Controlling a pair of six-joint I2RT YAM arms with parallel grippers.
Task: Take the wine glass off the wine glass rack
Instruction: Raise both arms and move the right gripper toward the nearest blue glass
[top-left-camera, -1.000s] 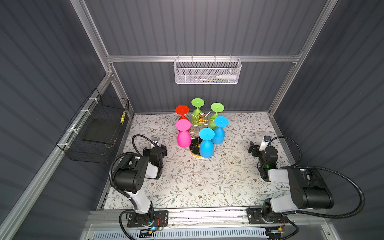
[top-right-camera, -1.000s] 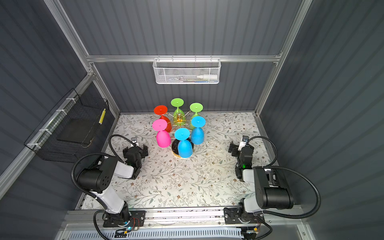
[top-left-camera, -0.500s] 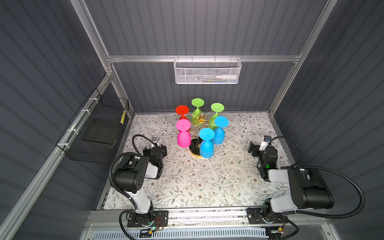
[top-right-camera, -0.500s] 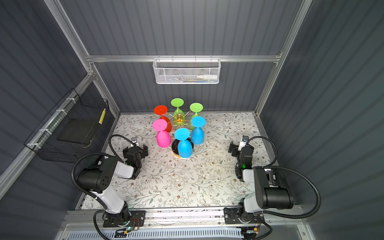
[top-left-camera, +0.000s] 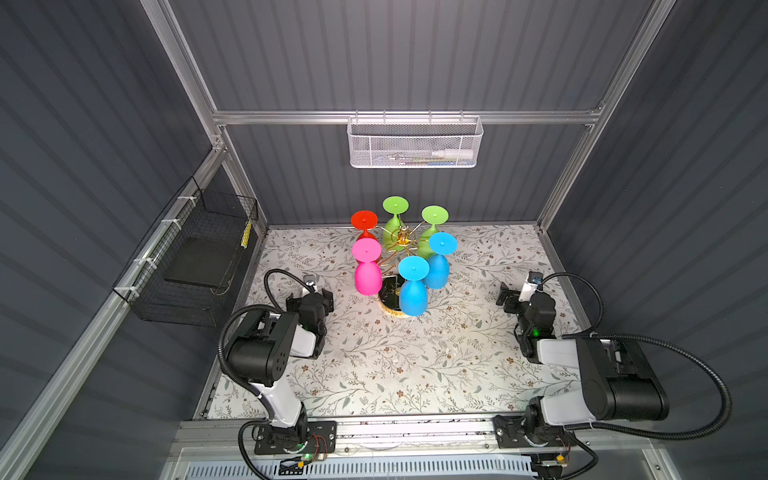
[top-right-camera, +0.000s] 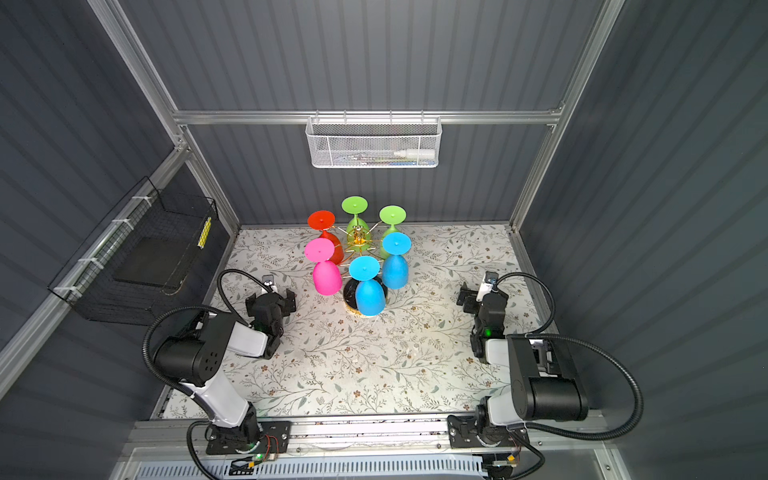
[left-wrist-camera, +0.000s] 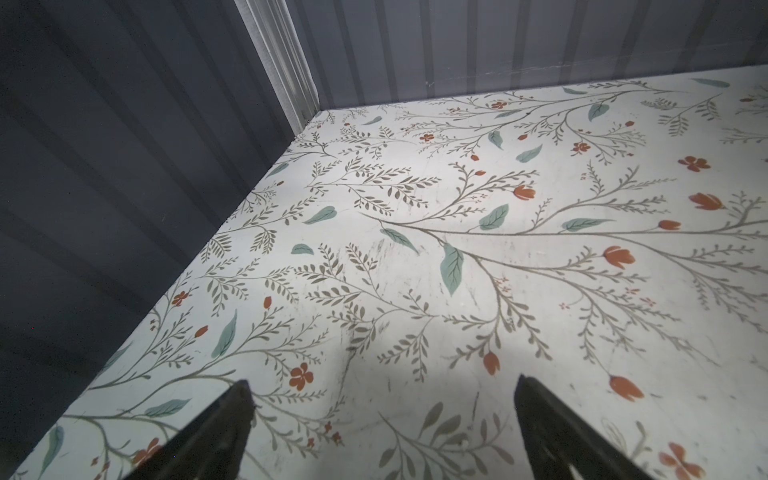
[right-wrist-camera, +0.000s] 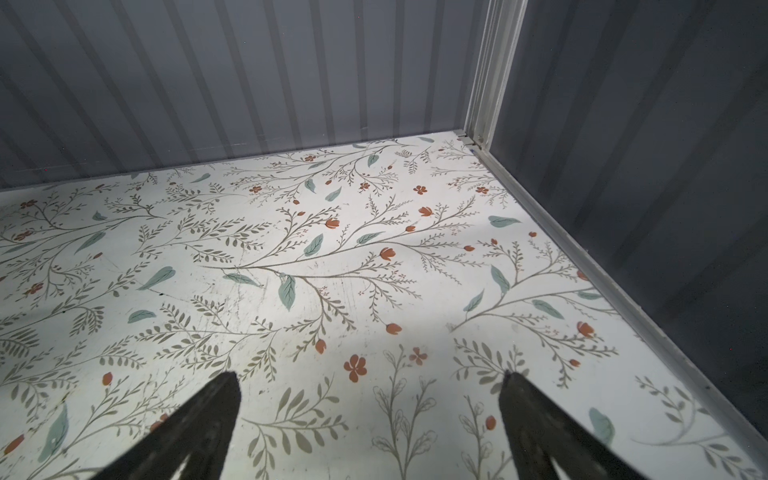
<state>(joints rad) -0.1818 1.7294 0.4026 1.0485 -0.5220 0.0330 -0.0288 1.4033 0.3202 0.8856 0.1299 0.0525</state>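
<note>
Both arms sit folded back near their bases, well apart: the left arm (top-left-camera: 266, 353) on the left, the right arm (top-left-camera: 602, 374) on the right. The left gripper (left-wrist-camera: 380, 384) and the right gripper (right-wrist-camera: 370, 376) angle forward and down, jaws spread wide, both empty.

Grey ribbed walls (top-left-camera: 395, 54) enclose a floral floor (top-left-camera: 395, 361); a white mesh basket (top-left-camera: 415, 143) hangs behind
</note>
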